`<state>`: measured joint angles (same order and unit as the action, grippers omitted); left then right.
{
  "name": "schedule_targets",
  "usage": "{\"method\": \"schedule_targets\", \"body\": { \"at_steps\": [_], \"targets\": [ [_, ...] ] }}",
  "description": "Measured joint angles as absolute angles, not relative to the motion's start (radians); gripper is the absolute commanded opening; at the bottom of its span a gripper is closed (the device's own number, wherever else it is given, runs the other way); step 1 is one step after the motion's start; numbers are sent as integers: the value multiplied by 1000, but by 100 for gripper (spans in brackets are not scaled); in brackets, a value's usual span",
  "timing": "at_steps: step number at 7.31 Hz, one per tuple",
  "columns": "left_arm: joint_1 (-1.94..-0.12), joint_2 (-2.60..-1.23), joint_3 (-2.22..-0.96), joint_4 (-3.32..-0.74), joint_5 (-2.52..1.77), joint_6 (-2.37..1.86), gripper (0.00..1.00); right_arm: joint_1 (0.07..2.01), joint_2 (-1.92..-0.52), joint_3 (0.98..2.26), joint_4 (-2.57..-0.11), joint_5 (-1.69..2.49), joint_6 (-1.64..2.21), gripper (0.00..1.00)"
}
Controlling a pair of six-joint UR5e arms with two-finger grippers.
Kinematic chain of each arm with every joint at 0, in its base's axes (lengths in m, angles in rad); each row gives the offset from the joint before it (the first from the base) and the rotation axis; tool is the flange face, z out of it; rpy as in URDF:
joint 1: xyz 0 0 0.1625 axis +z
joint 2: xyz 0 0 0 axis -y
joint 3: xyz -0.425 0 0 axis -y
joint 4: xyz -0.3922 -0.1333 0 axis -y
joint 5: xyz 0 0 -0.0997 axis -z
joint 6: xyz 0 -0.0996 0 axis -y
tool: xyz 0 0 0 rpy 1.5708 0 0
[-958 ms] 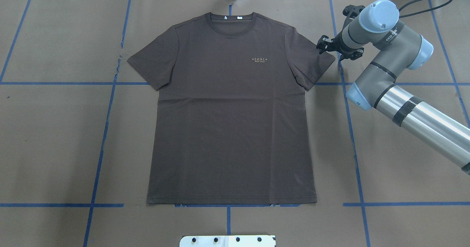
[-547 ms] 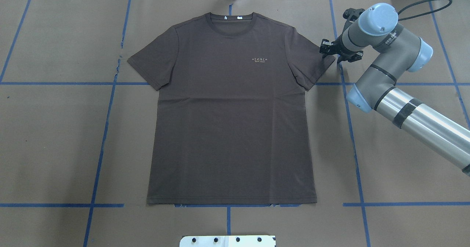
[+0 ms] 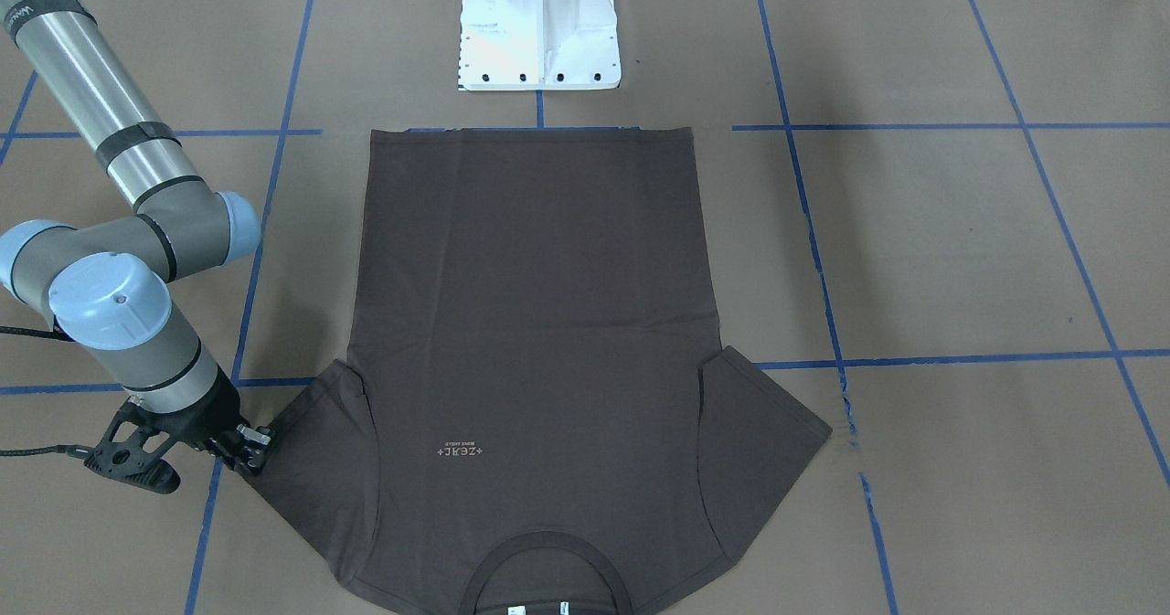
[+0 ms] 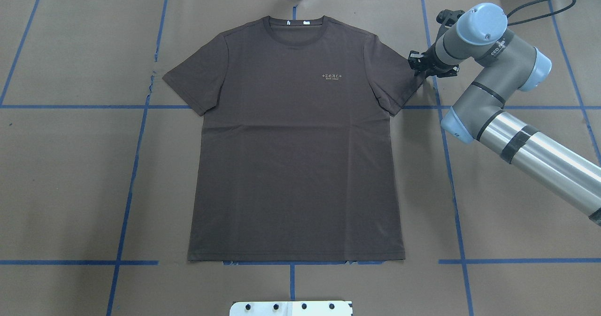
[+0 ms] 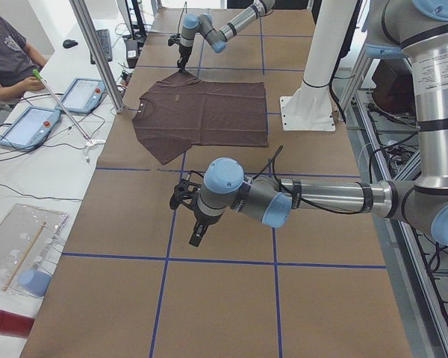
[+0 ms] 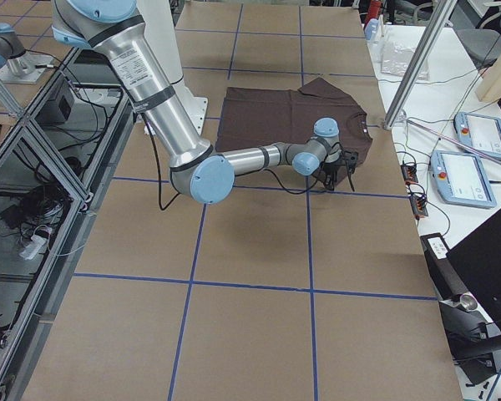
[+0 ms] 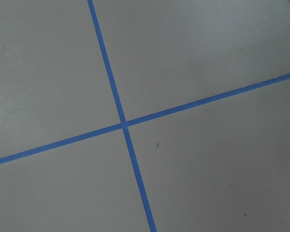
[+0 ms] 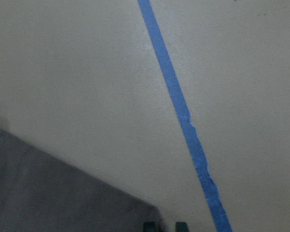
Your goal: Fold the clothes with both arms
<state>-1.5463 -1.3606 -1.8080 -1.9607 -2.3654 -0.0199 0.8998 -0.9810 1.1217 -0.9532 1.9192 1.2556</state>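
Well, the T-shirt lies flat and face up on the table, its collar away from the robot. The right gripper sits low at the outer corner of one sleeve, wrist tipped down, fingertips slightly parted with cloth between them. I'd close them on that corner, catching both layers. The left gripper hangs well apart from the shirt; it is empty, but I cannot tell whether it is open or closed.

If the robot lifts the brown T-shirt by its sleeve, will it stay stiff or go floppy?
Probably floppy: the T-shirt lies flat as thin cloth with faint creases, so it should droop below the sleeve. It looks light for its size. Pushed, it would likely bunch rather than slide whole.
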Motion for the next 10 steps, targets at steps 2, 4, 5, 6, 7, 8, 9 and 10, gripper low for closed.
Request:
{"method": "schedule_targets", "body": {
  "at_steps": [2,4,5,6,7,8,9,10],
  "targets": [
    [-1546,-1361,-1810,-1960,-2366,-20,100,899,-966,1132,-956,1919,1263,0],
    [-1546,-1361,-1819,-1959,-2367,-20,100,876,-914,1142,-971,1918,1307,0],
    [-1546,-1361,-1823,-1958,-2367,-20,100,850,-864,1141,-1003,1905,1354,0],
    [-1546,-1361,-1827,-1959,-2367,-20,100,819,-804,1132,-1047,1869,1397,0],
    [-1546,-1360,-1833,-1959,-2368,-20,100,790,-758,1113,-1077,1828,1424,63],
    [-1546,-1360,-1837,-1959,-2367,-20,100,770,-733,1086,-1088,1799,1435,99],
    [-1546,-1360,-1837,-1959,-2367,-20,100,761,-722,1064,-1091,1783,1438,100],
    [-1546,-1365,-1837,-1960,-2367,-21,100,758,-714,1055,-1092,1777,1437,100]
  ]
}}
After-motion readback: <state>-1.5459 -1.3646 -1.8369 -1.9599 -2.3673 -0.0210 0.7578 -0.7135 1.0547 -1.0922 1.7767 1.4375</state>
